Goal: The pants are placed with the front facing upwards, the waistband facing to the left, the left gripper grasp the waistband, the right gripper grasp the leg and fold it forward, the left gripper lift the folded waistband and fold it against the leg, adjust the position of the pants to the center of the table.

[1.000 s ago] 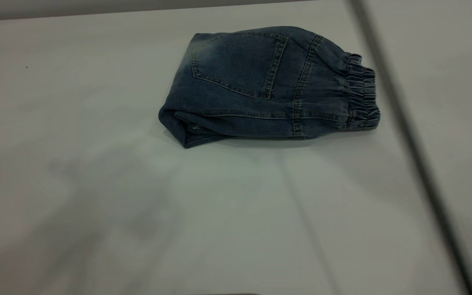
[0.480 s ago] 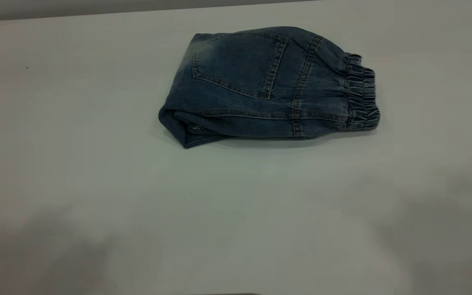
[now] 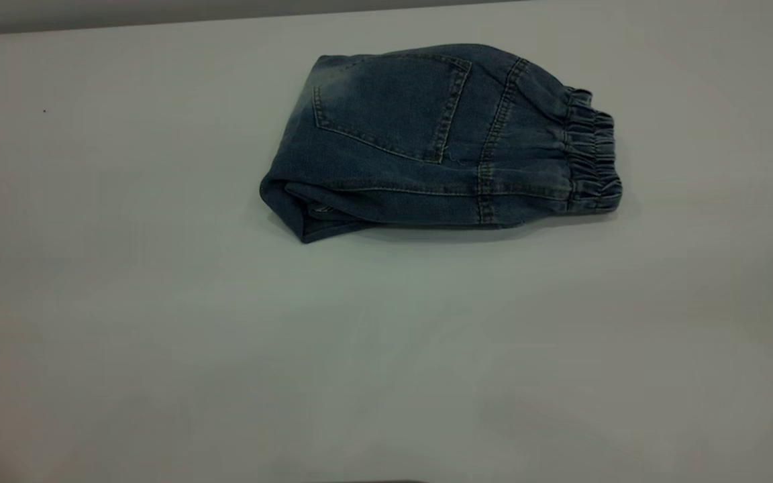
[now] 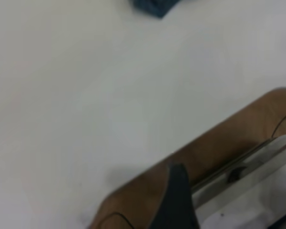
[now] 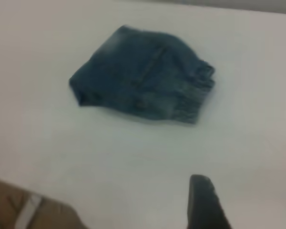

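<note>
Both tools off pants (image 3: 440,137); table (image 3: 158,335) edge near left tool.

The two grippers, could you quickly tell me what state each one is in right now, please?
Left gripper: back at the table edge, holding nothing; open or shut cannot be told.
Right gripper: clear of the folded pants, holding nothing; cannot be told either.

You see faded denim pants (image 3: 427,141) with a gathered elastic waistband (image 3: 593,161) on the smooth, matt table (image 3: 158,302).
</note>
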Controlling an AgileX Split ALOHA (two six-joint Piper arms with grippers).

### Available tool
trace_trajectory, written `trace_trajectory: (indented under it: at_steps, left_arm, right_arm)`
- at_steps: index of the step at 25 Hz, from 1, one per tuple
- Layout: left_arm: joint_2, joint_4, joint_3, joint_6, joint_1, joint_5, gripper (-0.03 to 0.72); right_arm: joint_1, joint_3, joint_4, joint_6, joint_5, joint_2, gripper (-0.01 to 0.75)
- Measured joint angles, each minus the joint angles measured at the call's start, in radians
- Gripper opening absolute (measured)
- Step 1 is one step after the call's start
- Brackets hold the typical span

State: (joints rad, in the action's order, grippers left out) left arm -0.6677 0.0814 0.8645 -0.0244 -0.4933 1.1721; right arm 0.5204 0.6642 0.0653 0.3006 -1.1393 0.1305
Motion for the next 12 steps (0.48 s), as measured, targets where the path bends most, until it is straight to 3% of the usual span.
trace_trajectory:
  at_steps: [7,12]
  left_arm:
    - [0.162,0.000,-0.153,0.035,0.000,-0.002,0.554]
    - [0.278,-0.003,-0.270,0.032,0.000,-0.004,0.554]
  right_arm:
    - [0.000,-0.162,0.021,0.011,-0.013,-0.131,0.320]
    - [0.000,-0.169,-0.010,-0.055,0.029,-0.131,0.293]
